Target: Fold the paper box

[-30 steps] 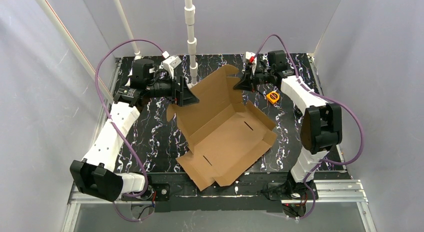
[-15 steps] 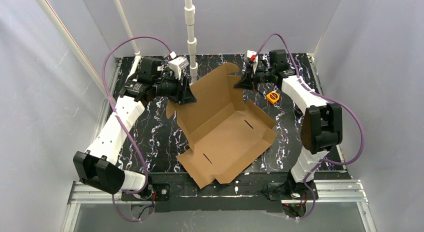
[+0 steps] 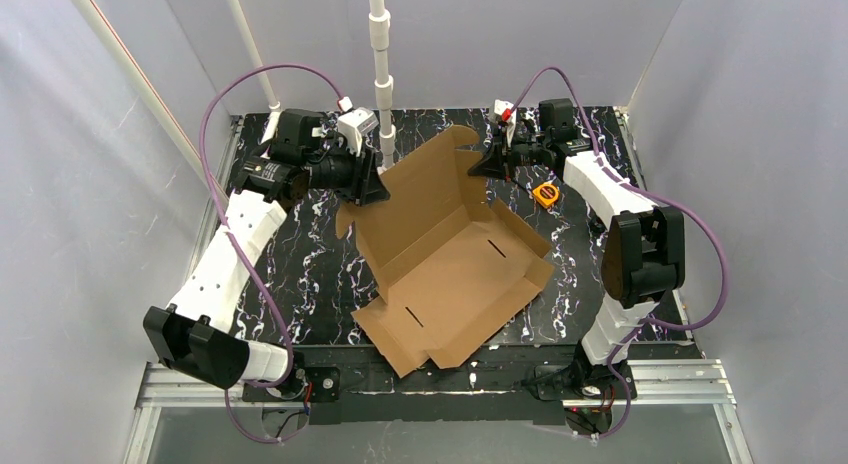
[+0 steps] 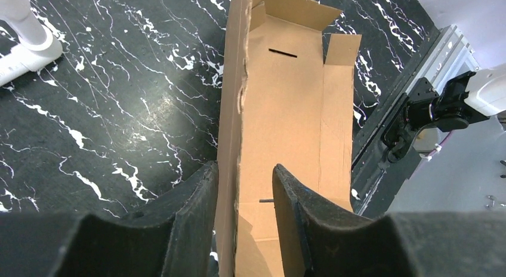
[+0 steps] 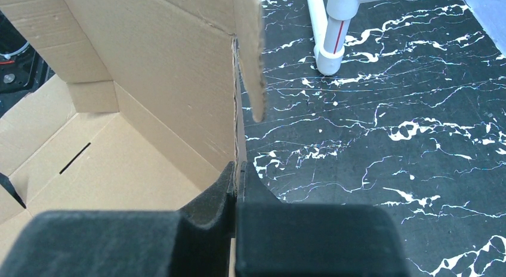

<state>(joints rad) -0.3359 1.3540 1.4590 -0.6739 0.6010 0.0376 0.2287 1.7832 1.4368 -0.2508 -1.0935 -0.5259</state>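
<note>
"Left arm has swung inward since a second ago?"
"Yes. The left gripper [image 4: 244,172] loosely straddles the paper box [image 3: 450,274] wall. The right gripper [image 5: 237,172] pinches its flap. Box mid-frame, long axis lower-left to upper-right."

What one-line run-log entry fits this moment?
stage: folding paper box | left gripper: open, straddling its raised panel | right gripper: shut on panel edge | tape measure: untouched
</note>
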